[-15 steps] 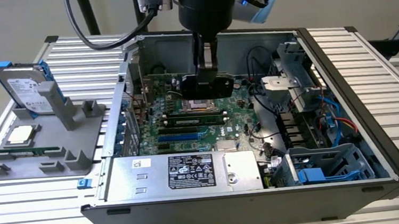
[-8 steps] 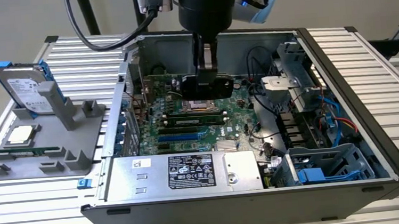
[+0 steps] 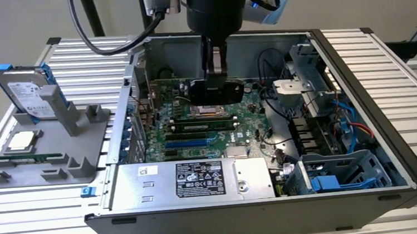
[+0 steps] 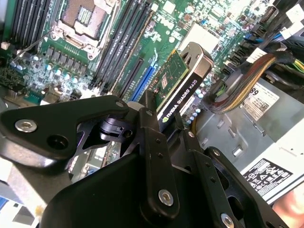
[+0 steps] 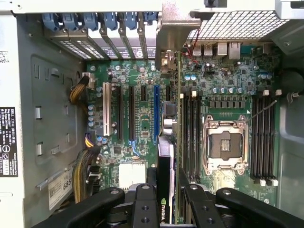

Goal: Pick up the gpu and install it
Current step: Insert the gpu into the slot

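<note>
Toward exterior view's left tabletop edge: your grey holder (image 3: 31,178) carries hard drive (image 3: 26,92), memory stick (image 3: 29,159). Mid-tabletop, open case (image 3: 276,215): your jaws clamped on gpu (image 5: 166,156), edge-on above motherboard (image 5: 123,80), long axis running from jaws toward case's rear slot wall, just beside blue slot (image 5: 155,114)

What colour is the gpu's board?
The gpu board is green, with a black casing edge; clearest in the second wrist view.

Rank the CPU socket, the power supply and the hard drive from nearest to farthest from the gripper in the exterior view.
1. CPU socket, beside the gripper.
2. Power supply, along the near wall of the case.
3. Hard drive, on the stand, exterior view's left.
</note>
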Available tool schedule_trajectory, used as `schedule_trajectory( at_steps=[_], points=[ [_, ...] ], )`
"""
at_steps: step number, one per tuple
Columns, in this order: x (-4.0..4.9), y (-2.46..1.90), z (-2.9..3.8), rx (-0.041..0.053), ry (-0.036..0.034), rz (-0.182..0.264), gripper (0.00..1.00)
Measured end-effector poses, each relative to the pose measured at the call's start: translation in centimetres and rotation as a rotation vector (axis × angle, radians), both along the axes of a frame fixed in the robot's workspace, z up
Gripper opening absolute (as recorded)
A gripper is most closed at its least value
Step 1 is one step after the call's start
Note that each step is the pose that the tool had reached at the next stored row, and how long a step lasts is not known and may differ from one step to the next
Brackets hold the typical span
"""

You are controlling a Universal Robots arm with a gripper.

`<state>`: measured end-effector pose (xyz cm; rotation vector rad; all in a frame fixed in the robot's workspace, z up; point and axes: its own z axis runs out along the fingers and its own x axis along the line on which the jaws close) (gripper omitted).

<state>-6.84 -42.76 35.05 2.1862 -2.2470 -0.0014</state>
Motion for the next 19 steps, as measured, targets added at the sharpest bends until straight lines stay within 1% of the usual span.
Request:
schedule_trajectory(
  at_steps=[19],
  points=[
    [0.00, 0.00, -0.47, -0.0008, -0.0001, 0.000, 0.00]
  ],
)
